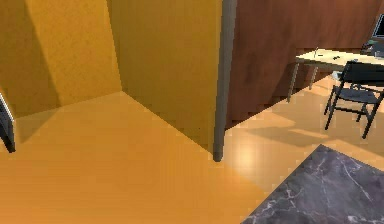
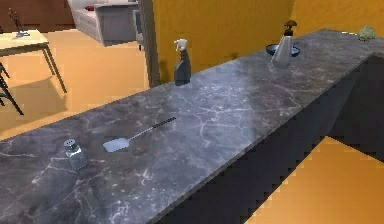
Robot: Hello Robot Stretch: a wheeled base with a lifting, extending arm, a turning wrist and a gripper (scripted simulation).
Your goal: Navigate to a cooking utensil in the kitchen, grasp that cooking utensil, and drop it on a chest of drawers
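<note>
There, spatula [image 2: 116,144] near small glass shaker [image 2: 72,151]

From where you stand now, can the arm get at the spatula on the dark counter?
Probably yes. The spatula lies flat on the counter, with bare marble all around it. The small shaker beside it stands apart and the spray bottle stands farther off, so nothing seems to block the way.

Orange wall [image 1: 165,60], table [image 1: 335,62], dark chair [image 1: 355,92], marble counter [image 1: 330,190]
</note>
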